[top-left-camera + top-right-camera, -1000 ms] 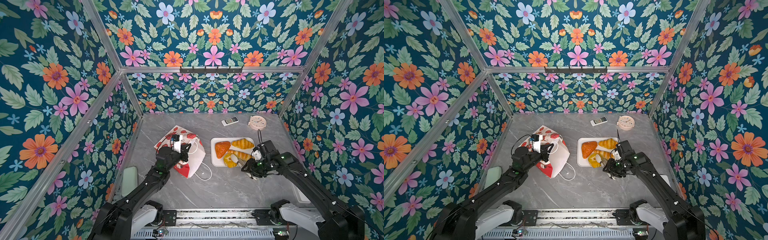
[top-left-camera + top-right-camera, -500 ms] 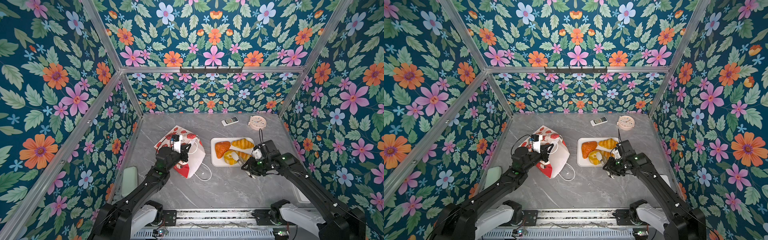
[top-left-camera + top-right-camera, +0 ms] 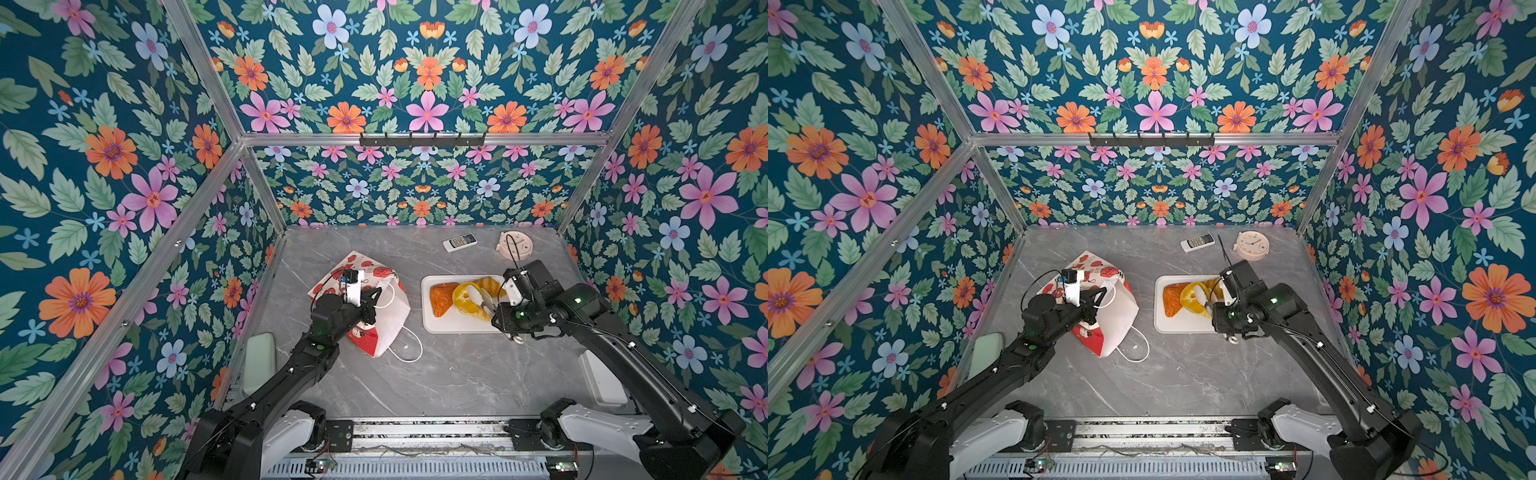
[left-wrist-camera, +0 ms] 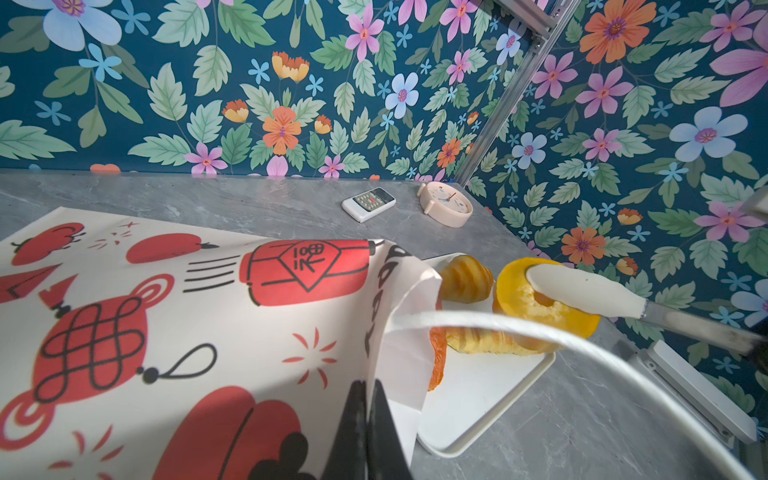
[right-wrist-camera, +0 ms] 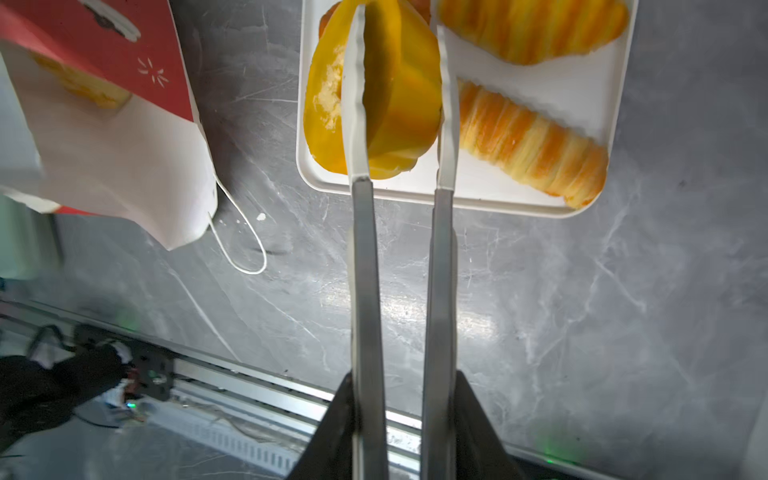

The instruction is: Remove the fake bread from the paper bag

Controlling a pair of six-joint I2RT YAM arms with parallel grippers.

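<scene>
The right pincer (image 5: 401, 415), clenched on tongs (image 5: 363, 270) clasping a ring donut (image 5: 399, 91) ahead of it over the tray (image 5: 552, 87), should seat it on bare tray before slackening; the left pincer (image 4: 368, 415), clenched on the paper bag (image 4: 187, 291) rim, should hold steady.

- We pinch our left gripper (image 4: 365, 399) closed on the paper bag (image 4: 166, 311), arm stretched forward.
- We clamp our right gripper (image 5: 398, 20), long fingers narrowed, across a ring of fake bread (image 5: 403, 104).

A narrow strip of table (image 3: 415, 266) is left between the paper bag (image 3: 390, 324) and white tray (image 3: 453, 326); the far edge is occupied by a remote (image 3: 459, 242) and alarm clock (image 3: 521, 249).
</scene>
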